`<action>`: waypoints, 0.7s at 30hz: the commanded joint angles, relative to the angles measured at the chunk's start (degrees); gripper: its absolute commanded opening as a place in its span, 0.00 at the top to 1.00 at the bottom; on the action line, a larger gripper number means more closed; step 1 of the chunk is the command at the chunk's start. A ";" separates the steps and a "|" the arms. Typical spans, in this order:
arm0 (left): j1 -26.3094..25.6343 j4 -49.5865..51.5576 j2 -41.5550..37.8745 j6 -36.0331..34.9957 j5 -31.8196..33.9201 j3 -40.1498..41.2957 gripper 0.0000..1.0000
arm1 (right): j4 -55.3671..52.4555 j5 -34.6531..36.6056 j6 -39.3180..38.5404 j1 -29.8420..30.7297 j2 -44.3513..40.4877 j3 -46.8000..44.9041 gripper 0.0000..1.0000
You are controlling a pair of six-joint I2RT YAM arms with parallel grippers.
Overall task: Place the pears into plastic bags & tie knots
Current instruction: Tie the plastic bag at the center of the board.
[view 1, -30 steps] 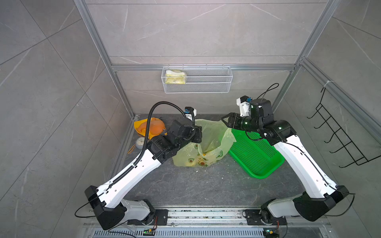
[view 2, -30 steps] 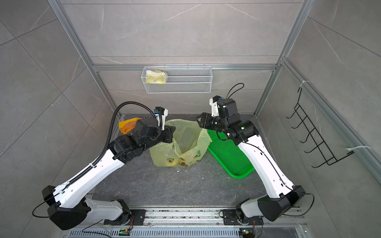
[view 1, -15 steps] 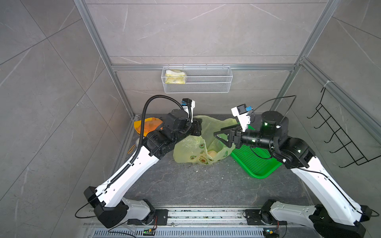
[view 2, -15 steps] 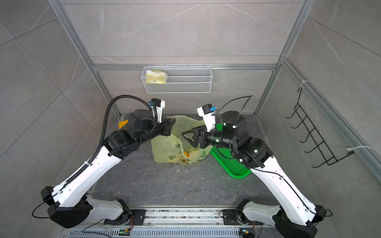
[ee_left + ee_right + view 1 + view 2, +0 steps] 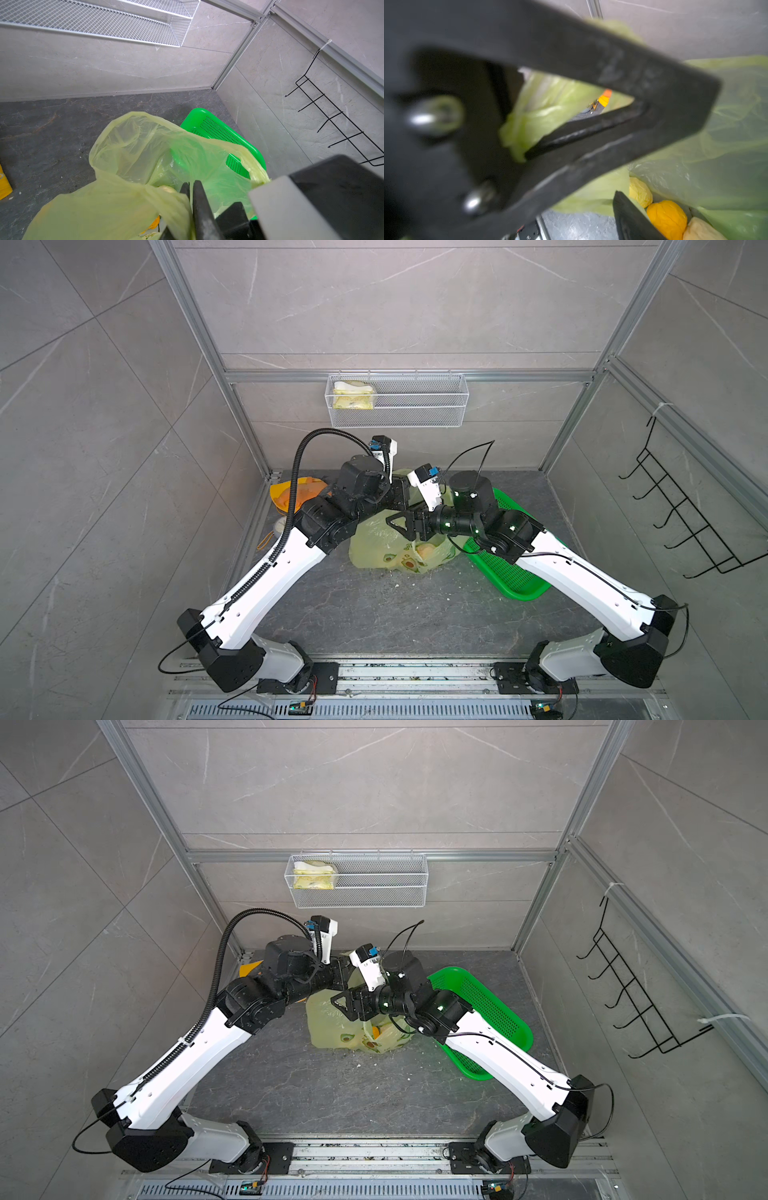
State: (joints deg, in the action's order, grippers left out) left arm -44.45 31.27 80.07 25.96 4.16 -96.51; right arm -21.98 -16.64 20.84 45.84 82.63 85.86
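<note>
I'm holding my right gripper (image 5: pixel 398 527) open at the bag (image 5: pixel 135 145) — left gripper (image 5: pixel 191 185), cannot tell — snagging film risks spilling pears (image 5: pixel 667 214).

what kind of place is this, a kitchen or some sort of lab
Most likely a robot test cell, not a real kitchen: grey stone-look panels set in an aluminium frame, two robot arms mounted on a rail at the front, and a wire basket hung at the back.
</note>
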 commanded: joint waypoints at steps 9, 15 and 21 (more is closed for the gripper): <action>0.48 2.57 -0.85 -0.88 -3.86 -6.71 0.27 | 5.64 11.63 0.98 -0.05 2.76 2.79 0.38; 1.09 2.60 -3.17 -1.91 -4.40 -8.77 0.07 | 5.10 10.34 0.69 -0.15 6.07 6.56 0.62; 1.58 3.60 -10.90 -4.59 0.11 -4.20 0.00 | 4.45 8.68 0.60 -0.14 7.43 8.20 0.83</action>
State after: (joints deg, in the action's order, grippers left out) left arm -42.57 36.62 75.81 24.38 2.94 -102.00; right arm -16.47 -6.52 21.80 45.39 88.40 92.27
